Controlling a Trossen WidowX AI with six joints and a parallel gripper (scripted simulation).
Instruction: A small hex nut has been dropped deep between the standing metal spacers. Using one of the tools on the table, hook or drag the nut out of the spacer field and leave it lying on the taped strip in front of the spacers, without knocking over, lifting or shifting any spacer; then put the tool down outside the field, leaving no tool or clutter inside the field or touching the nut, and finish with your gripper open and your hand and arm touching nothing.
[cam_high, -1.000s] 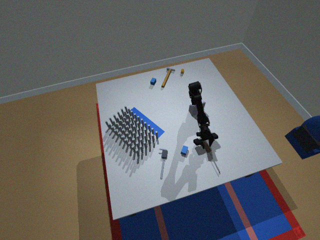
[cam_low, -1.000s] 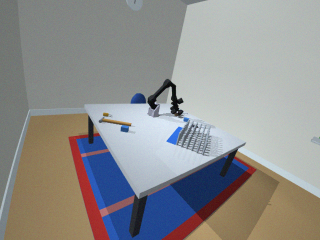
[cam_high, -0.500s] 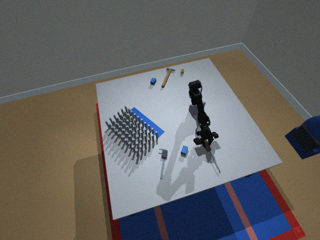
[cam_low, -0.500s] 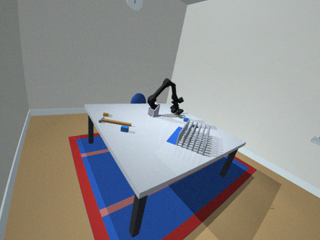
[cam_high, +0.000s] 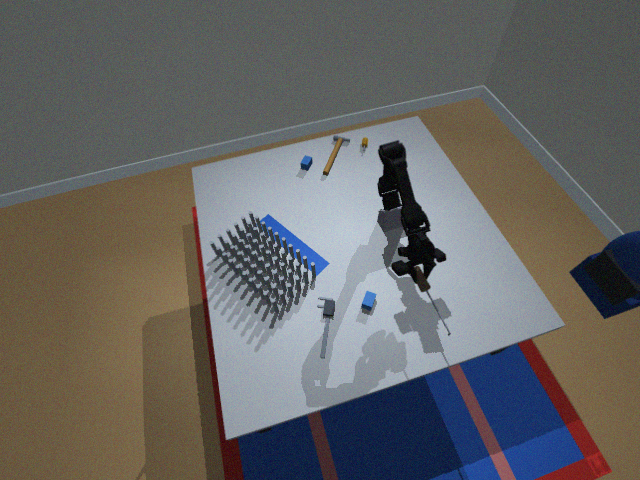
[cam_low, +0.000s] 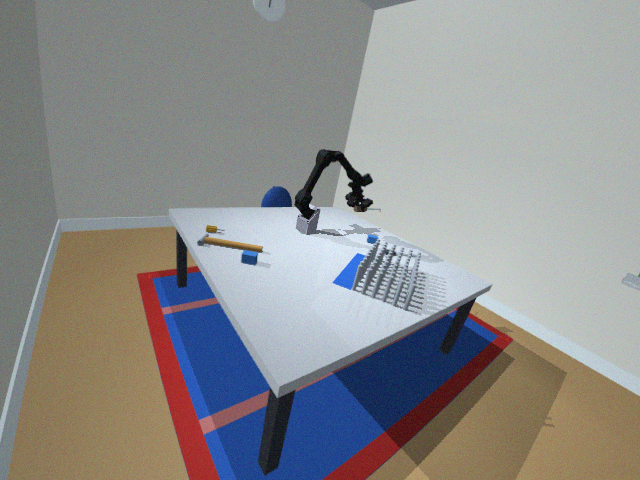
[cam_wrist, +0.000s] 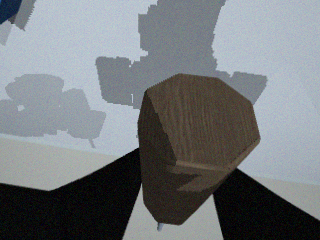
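My gripper (cam_high: 420, 273) (cam_low: 359, 206) (cam_wrist: 178, 159) is shut on the brown wooden handle of a tool (cam_high: 422, 282) (cam_low: 360, 209) (cam_wrist: 202, 120), held above the table. Its thin metal rod (cam_high: 439, 313) points away from the hand, with a small bent tip in the top view. The metal spacers (cam_high: 313, 272) (cam_low: 356, 274) stand upright in a dense field, well away from the hand. The blue taped strip (cam_high: 321, 264) (cam_low: 347, 273) lies along one side of them. I cannot make out the hex nut.
A grey wrench-like tool (cam_high: 328, 308) lies beside the spacers, near a blue block (cam_high: 368, 300) (cam_low: 372, 239). A hammer (cam_high: 333, 156) (cam_low: 232, 244), a small yellow-handled tool (cam_high: 364, 141) (cam_low: 211, 228) and another blue block (cam_high: 306, 162) (cam_low: 249, 257) lie at the far side of the table in the top view.
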